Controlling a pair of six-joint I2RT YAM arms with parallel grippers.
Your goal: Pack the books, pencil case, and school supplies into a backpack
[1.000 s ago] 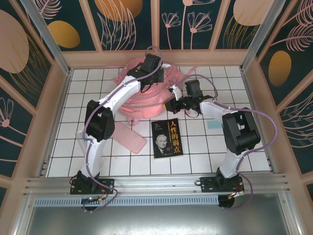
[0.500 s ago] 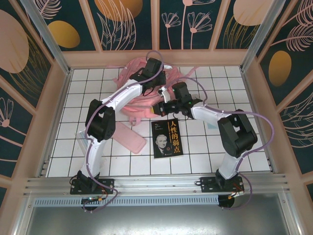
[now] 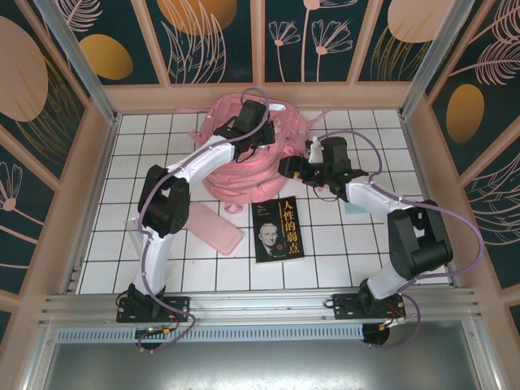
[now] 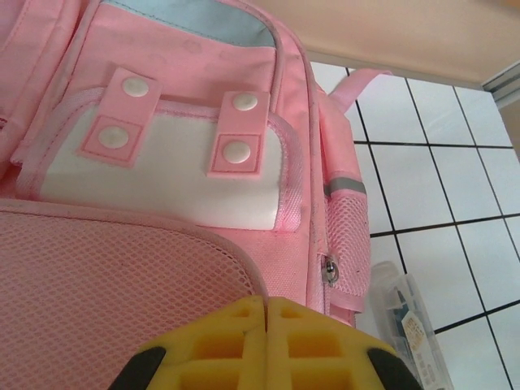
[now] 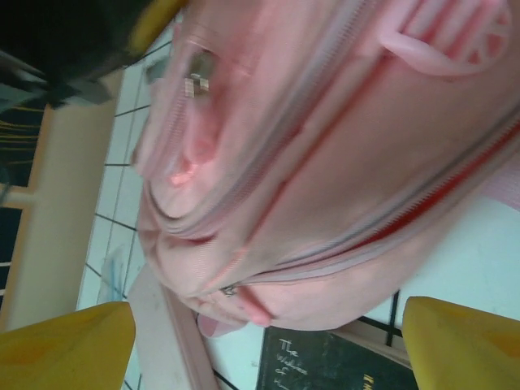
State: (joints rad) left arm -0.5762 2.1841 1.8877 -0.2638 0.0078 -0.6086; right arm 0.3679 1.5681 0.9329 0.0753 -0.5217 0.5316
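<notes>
I work in a purpose-built robot test cell, not a lived-in room. My counter (image 3: 325,268) is a white board ruled in a black grid. It is boxed in on the left, right and far sides by peach-framed wall panels (image 3: 215,41) printed with dark teal leaf patterns. Bare aluminium posts (image 3: 77,61) rise at the far corners. The black bases of my two white arms (image 3: 150,307) are bolted to a slotted aluminium rail (image 3: 260,305) along the near edge.

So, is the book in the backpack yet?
Out. The book lies flat, cover up, on the tiled table just outside the backpack.
</notes>
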